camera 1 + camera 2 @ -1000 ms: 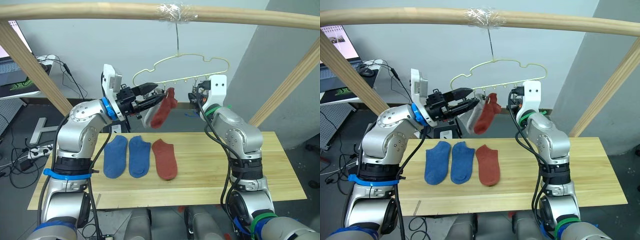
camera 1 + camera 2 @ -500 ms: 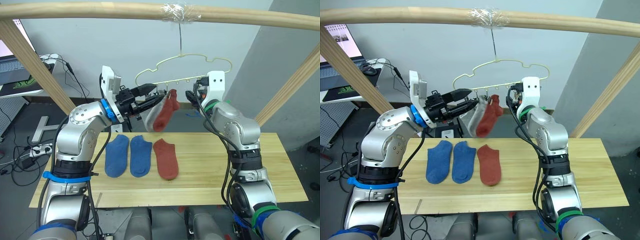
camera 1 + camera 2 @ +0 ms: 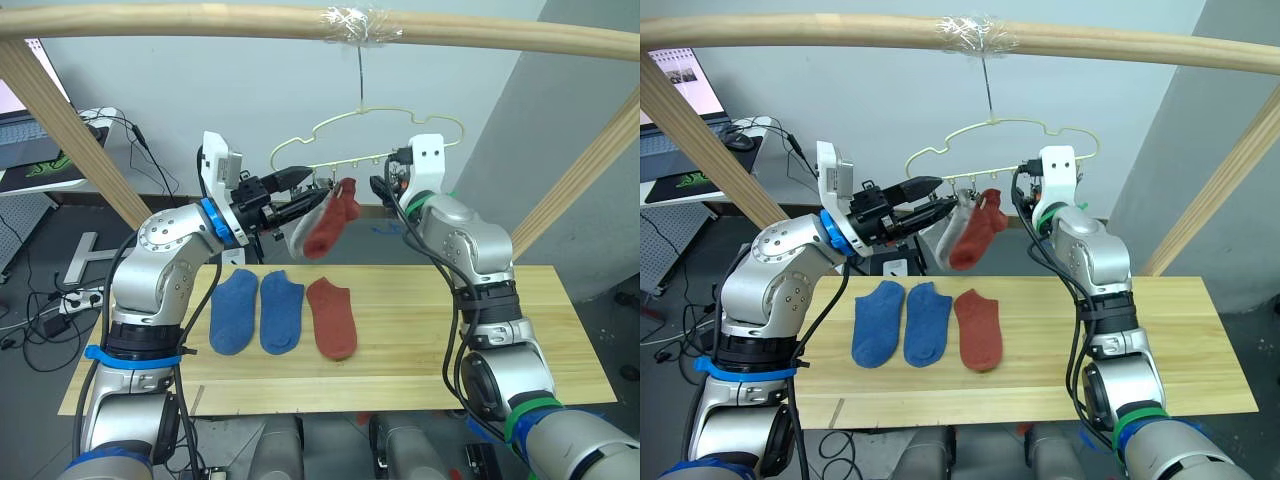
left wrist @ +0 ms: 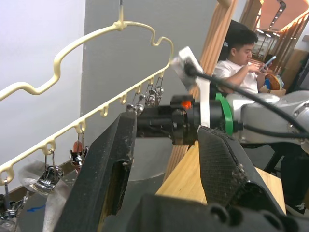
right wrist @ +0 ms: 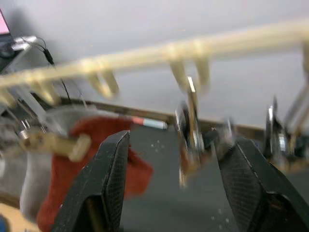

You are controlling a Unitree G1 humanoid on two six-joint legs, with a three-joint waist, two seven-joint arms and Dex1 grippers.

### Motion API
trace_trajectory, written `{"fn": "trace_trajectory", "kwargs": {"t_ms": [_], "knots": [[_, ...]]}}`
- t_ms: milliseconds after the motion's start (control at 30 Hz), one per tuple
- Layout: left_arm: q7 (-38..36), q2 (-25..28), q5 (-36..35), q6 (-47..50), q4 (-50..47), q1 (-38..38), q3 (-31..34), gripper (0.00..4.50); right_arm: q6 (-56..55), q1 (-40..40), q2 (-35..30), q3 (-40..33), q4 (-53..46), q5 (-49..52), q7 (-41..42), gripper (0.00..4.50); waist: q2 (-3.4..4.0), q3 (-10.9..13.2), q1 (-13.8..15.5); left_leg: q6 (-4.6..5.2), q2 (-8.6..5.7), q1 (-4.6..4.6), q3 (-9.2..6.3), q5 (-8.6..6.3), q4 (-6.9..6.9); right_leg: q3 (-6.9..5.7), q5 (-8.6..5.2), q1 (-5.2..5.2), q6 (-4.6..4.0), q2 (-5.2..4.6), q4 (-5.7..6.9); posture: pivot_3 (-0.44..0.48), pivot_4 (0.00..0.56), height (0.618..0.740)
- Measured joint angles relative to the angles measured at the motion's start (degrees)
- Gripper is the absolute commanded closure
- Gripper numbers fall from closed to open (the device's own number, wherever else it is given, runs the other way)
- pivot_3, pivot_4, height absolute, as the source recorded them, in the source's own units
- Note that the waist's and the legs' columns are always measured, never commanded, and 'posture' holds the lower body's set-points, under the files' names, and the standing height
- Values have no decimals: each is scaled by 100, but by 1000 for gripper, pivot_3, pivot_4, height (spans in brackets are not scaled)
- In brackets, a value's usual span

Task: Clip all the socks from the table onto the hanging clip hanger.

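Left gripper (image 3: 312,190) raised beside the clip hanger (image 3: 385,115), fingers spread apart and empty in the wrist view, tips close to the hanging rust-red sock (image 3: 329,220) and grey sock (image 3: 300,236), the latter mostly hidden behind the red one. Right gripper (image 5: 176,186) only part open, holding nothing, up at the hanger's clips (image 4: 147,96), these blurred and hard to count. Below on the table (image 3: 420,330): two blue socks (image 3: 258,311) and another rust-red sock (image 3: 332,318) lying side by side.
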Motion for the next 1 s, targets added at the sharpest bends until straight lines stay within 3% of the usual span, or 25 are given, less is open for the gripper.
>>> {"fn": "trace_trajectory", "kwargs": {"t_ms": [767, 867, 1000], "knots": [[142, 7, 15, 24, -21, 0, 0, 2186, -229, -271, 8, 1, 521, 1, 87, 1729, 0, 0, 40, 0, 0, 0, 1, 0, -7, 0, 0, -3, -1, 0, -2, 185, 154, 740], [147, 7, 25, 24, -21, 0, 0, 2186, -230, -277, 5, 1, 552, -1, 100, 2309, 0, 0, 42, 0, 0, 0, 1, 0, -8, 0, -1, -3, -1, 0, -2, 185, 154, 740], [153, 7, 33, 28, -21, 0, -1, 2186, -232, -327, 2, -4, 584, -25, 84, 3662, 0, 0, 42, 0, 0, -1, 1, 0, -9, 0, -1, -4, -1, 0, -2, 184, 154, 740]]}}
